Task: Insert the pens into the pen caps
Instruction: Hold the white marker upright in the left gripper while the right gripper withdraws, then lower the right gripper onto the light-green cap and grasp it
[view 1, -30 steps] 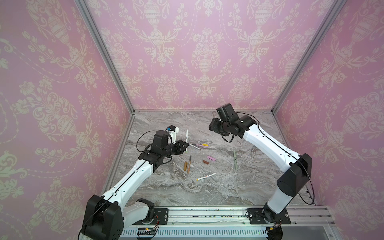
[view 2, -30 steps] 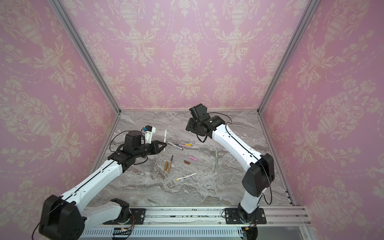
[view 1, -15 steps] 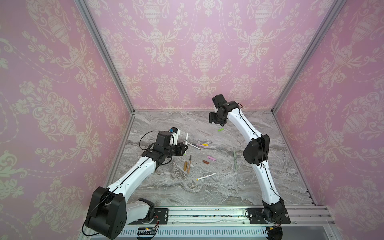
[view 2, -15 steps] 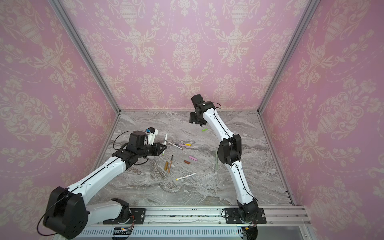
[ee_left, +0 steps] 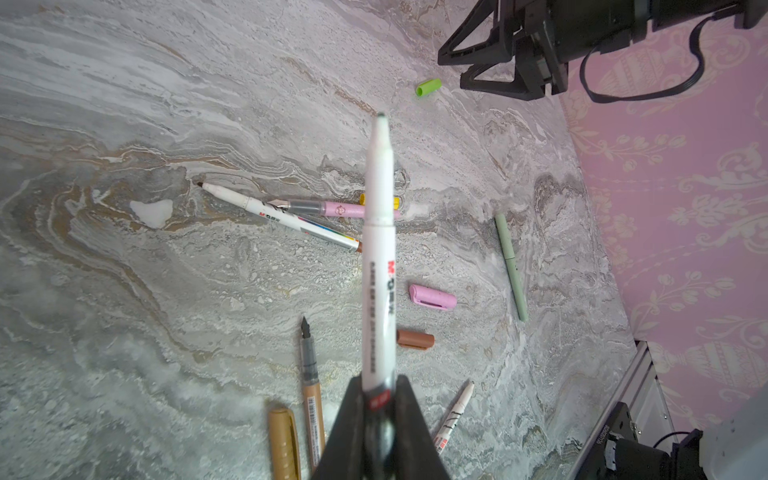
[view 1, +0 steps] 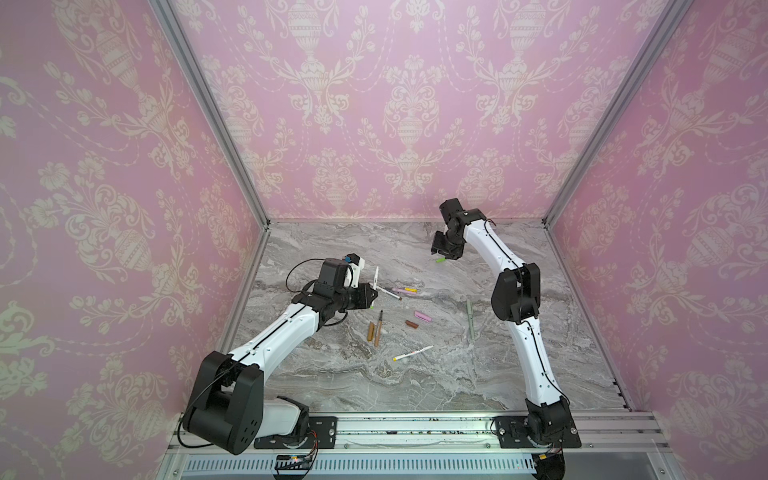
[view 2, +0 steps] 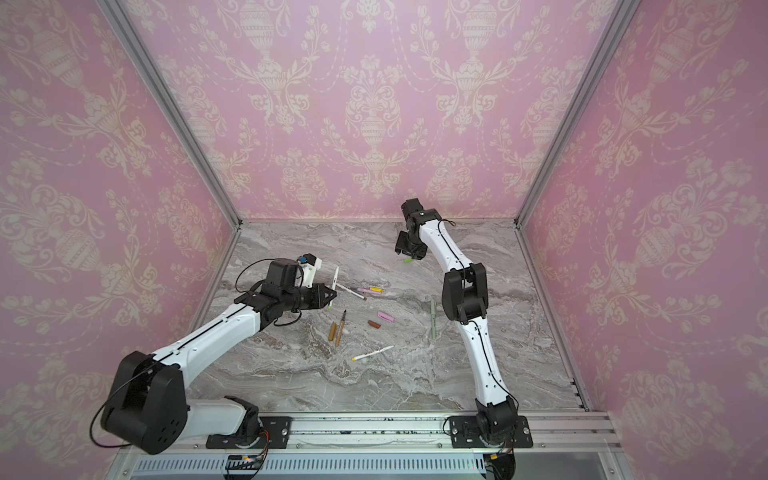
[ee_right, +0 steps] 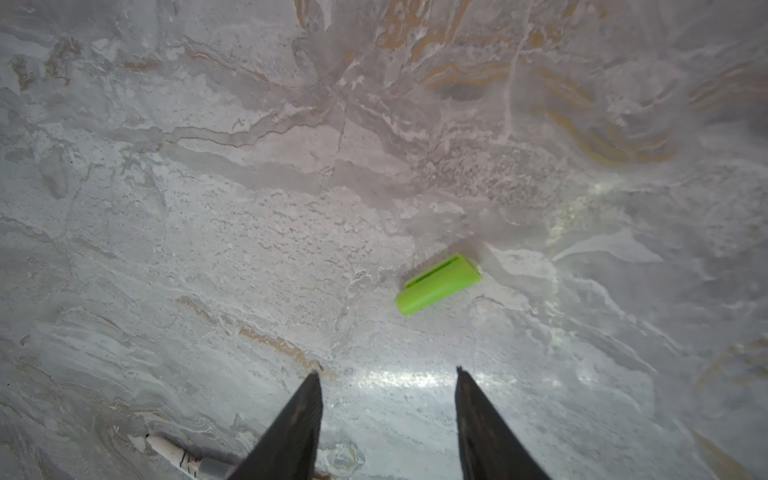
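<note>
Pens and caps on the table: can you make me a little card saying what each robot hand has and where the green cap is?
Left gripper: shut on the white pen, tip bare
Right gripper: open, holding nothing
Green cap: lying on the marble table, untouched, ahead of the open jaws
Other loose caps: pink cap, brown cap, tan cap
</note>
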`<action>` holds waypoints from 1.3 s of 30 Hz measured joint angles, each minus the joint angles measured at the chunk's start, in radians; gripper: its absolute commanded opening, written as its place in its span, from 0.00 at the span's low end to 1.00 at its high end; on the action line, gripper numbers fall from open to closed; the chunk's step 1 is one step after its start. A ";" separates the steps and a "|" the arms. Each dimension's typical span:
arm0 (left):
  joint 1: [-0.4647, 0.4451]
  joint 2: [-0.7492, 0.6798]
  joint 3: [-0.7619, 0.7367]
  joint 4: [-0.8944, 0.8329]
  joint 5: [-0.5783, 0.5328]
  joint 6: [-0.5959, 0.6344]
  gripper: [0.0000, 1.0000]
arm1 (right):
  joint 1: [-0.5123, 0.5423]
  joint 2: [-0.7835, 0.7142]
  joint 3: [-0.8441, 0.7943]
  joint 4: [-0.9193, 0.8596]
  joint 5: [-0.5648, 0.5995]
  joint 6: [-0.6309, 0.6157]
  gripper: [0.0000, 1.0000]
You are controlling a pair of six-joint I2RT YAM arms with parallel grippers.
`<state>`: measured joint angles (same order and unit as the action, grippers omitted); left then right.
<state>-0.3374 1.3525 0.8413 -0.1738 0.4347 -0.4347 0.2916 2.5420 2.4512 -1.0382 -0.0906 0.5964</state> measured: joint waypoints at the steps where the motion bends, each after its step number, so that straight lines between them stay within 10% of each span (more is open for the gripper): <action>1: 0.000 0.002 0.000 0.000 0.000 0.000 0.00 | 0.004 0.008 0.000 0.005 0.002 0.008 0.49; 17: 0.000 0.051 0.037 -0.001 0.001 0.000 0.00 | 0.003 0.047 -0.007 0.058 0.055 0.082 0.47; 39: 0.000 0.067 0.058 0.000 0.001 0.000 0.00 | 0.003 0.126 0.087 0.000 0.166 0.029 0.18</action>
<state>-0.3374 1.4193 0.8997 -0.1738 0.4355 -0.4343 0.2951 2.6682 2.5385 -1.0378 0.0757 0.6258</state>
